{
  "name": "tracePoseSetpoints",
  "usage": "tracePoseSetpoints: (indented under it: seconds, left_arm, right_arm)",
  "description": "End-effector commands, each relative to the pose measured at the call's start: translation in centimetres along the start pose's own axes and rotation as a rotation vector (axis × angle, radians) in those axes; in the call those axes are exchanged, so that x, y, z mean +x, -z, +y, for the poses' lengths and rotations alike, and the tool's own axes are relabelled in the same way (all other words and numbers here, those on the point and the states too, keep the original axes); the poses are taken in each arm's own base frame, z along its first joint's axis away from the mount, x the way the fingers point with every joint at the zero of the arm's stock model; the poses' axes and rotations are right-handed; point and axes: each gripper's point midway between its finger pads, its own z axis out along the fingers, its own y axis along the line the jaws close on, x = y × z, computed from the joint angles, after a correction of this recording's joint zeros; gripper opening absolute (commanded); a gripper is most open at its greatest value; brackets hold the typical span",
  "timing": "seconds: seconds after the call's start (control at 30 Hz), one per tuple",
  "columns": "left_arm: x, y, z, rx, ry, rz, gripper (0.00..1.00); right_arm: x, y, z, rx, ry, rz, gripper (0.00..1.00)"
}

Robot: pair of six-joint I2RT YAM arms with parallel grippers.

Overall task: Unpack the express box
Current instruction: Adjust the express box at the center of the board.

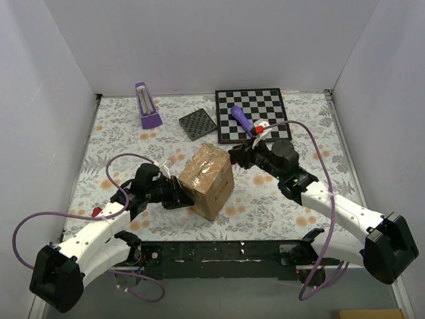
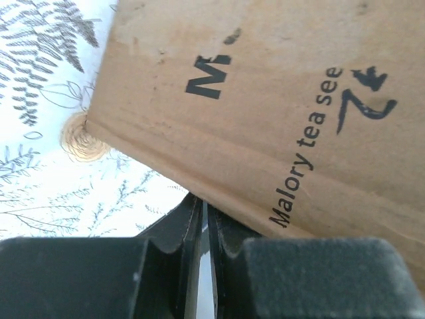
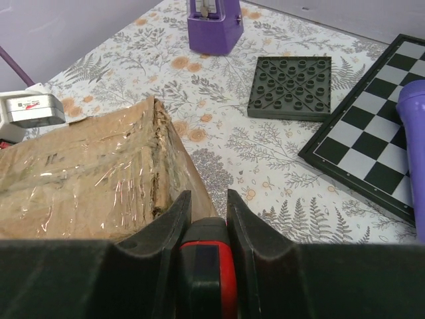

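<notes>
Top external view: two white arms reach in from the near edge and meet at the express box [image 1: 209, 176], which stands near the middle of the table, turned cornerwise to its edges, taped flaps up. The left arm runs low across the cloth, elbow out, and its left gripper [image 1: 178, 193] is pressed to the carton's left side. The right arm stretches forward and bends back inward, and the right gripper [image 1: 234, 154] is set at the box's far right corner.

Left wrist view: the left gripper [image 2: 204, 206] has its jaws drawn almost together, only a thin slit of light between them and nothing in it, just under the lower edge of the express box [image 2: 279, 100], whose brown side reads "Malory tea see".

Right wrist view: the right gripper [image 3: 208, 199] is clamped on a black-and-red tool [image 3: 206, 266], its tips at the edge of the glossy, wrinkled tape on the express box [image 3: 86, 173].

A fern-and-flower cloth [image 1: 119, 133] covers the table, and plain white walls [image 1: 199, 40] enclose it on three sides. Along the far side stand a purple metronome-like object [image 1: 147, 106], a dark studded plate [image 1: 198, 124] and a chessboard [image 1: 265, 106] with a purple-handled item [image 1: 240, 119] lying on it.
</notes>
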Motion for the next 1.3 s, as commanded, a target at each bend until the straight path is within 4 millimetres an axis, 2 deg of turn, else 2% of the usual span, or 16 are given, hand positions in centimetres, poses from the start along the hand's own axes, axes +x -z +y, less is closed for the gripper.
tracePoseSetpoints:
  seconds: [0.0, 0.17, 0.5, 0.7, 0.73, 0.8, 0.87, 0.93, 0.97, 1.0, 1.03, 1.1, 1.13, 1.17, 1.23, 1.27]
  left_arm:
    - [-4.4, -0.3, -0.3, -0.080, -0.079, -0.153, 0.08]
    - [-7.1, -0.5, -1.4, -0.101, -0.138, -0.211, 0.08]
    - [-12.0, -1.8, -0.7, -0.205, -0.198, -0.339, 0.08]
    - [-14.6, -3.2, 0.1, -0.248, -0.193, -0.378, 0.09]
    - [-15.6, -3.2, -0.6, -0.237, -0.200, -0.400, 0.09]
    - [-16.6, -3.9, -0.2, -0.259, -0.197, -0.409, 0.11]
    - [-18.5, -3.5, 0.1, -0.298, -0.196, -0.461, 0.12]
    - [-19.7, -2.8, 1.2, -0.357, -0.166, -0.488, 0.16]
    - [-20.9, -1.9, 1.5, -0.398, -0.151, -0.541, 0.19]
    - [-21.8, -0.8, 2.1, -0.441, -0.136, -0.589, 0.23]
    - [-22.4, 0.7, 2.3, -0.471, -0.121, -0.632, 0.30]
    - [-23.4, 3.2, 2.8, -0.539, -0.113, -0.727, 0.36]
    - [-23.4, 4.2, 3.2, -0.565, -0.108, -0.748, 0.43]
    - [-23.5, 5.7, 2.5, -0.562, -0.118, -0.791, 0.46]
    - [-23.2, 7.6, 3.0, -0.612, -0.099, -0.835, 0.51]
    - [-22.9, 8.8, 2.2, -0.588, -0.100, -0.863, 0.53]
  right_arm:
    - [-1.6, 1.5, 2.3, -0.071, -0.017, -0.055, 0.01]
    - [-0.1, 3.3, 2.1, -0.043, -0.019, -0.047, 0.01]
    - [3.8, 5.7, 1.8, -0.008, -0.079, -0.004, 0.01]
    - [4.5, 6.6, 2.5, -0.011, -0.100, -0.006, 0.01]
    - [4.6, 6.6, 2.8, -0.015, -0.102, -0.005, 0.01]
    - [4.9, 6.6, 3.4, -0.029, -0.095, 0.016, 0.01]
    - [4.2, 6.7, 2.7, 0.024, -0.084, -0.001, 0.01]
    - [4.1, 7.1, 0.4, 0.159, -0.082, 0.006, 0.01]
    - [2.7, 7.3, -0.3, 0.210, -0.084, -0.015, 0.01]
    - [3.2, 7.9, -1.5, 0.284, -0.076, 0.019, 0.01]
    - [2.8, 8.5, -3.5, 0.402, -0.066, 0.006, 0.01]
    - [1.7, 9.1, -4.8, 0.485, -0.045, -0.002, 0.01]
    - [1.2, 9.5, -5.6, 0.539, -0.043, -0.021, 0.01]
    - [0.9, 9.6, -6.1, 0.568, -0.040, -0.031, 0.01]
    - [-0.3, 10.0, -7.2, 0.641, -0.043, -0.079, 0.01]
    - [-0.4, 9.8, -7.9, 0.672, -0.040, -0.084, 0.01]
